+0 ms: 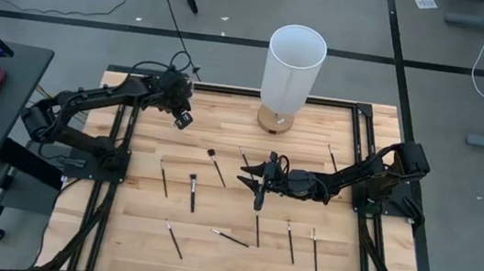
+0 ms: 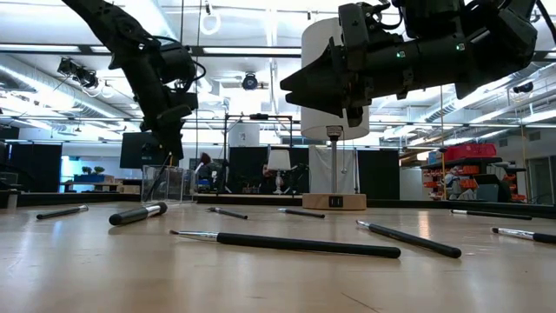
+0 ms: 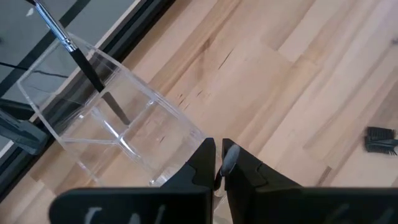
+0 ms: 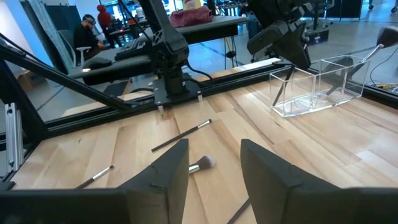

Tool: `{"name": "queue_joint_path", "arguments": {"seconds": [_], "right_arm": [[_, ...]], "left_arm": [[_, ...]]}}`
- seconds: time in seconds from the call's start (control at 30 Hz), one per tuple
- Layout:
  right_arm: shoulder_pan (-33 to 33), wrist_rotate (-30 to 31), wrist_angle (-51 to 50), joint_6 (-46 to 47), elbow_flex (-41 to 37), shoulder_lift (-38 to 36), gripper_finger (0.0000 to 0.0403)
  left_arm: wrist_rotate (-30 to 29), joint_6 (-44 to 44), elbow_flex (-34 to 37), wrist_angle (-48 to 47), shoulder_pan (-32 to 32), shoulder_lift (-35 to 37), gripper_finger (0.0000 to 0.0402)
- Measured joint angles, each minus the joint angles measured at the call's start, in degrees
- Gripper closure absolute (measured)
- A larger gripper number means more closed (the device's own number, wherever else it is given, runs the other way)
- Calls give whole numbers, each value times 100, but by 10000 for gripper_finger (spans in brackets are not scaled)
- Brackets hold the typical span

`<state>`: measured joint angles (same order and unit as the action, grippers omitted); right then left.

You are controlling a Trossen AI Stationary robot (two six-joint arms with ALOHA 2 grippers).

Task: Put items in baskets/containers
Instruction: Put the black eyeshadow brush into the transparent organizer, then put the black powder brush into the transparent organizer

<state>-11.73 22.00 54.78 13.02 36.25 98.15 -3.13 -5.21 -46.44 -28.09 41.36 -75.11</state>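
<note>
A clear box-shaped container [image 3: 118,134] with an inner divider stands near the table's far left edge. One dark-handled brush [image 3: 78,56] leans in it, its silver ferrule above the rim. My left gripper [image 3: 219,163] hovers just over the container [image 4: 317,84], shut with a silvery bit of a brush between its tips. Several more brushes [image 1: 192,191] lie flat over the middle and near part of the table. My right gripper [image 4: 214,168] stands open at mid-table [image 1: 251,175], pointing toward the left. Nothing is between its fingers, and a pale-tufted brush [image 4: 200,163] lies beyond them. My left gripper pinches a thin brush between its two fingertips, coming from above and slanting down. Only a short silvery piece [image 3: 229,155] shows at the tips, seen end-on. The fingers hide the rest of it. The brush is clear of the table, its lower end inside the container.
A tall white cylinder on a wooden base [image 1: 294,68] stands at the table's far middle. Black frame rails [image 1: 352,140] run along the table's sides. Bare wood lies between the scattered brushes. A person [image 4: 84,31] sits at a desk in the room beyond.
</note>
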Motion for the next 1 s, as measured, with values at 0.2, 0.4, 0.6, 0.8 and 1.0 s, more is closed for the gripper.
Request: {"name": "queue_joint_path", "arguments": {"seconds": [0.2, 0.4, 0.6, 0.8, 1.0], "right_arm": [[0, 0, 0, 0, 0, 0, 254], [0, 0, 0, 0, 0, 0, 254], [0, 0, 0, 9, 0, 0, 254], [0, 0, 0, 20, 0, 0, 254], [0, 0, -4, 44, 0, 0, 254]], "left_arm": [[-1, 2, 0, 74, -2, 2, 381], [-9, 53, 0, 113, -5, -80, 357], [-58, 44, -2, 228, -13, -140, 313], [-67, 48, -46, 167, -13, -138, 286], [-67, 50, -709, -740, -20, -134, 280]]}}
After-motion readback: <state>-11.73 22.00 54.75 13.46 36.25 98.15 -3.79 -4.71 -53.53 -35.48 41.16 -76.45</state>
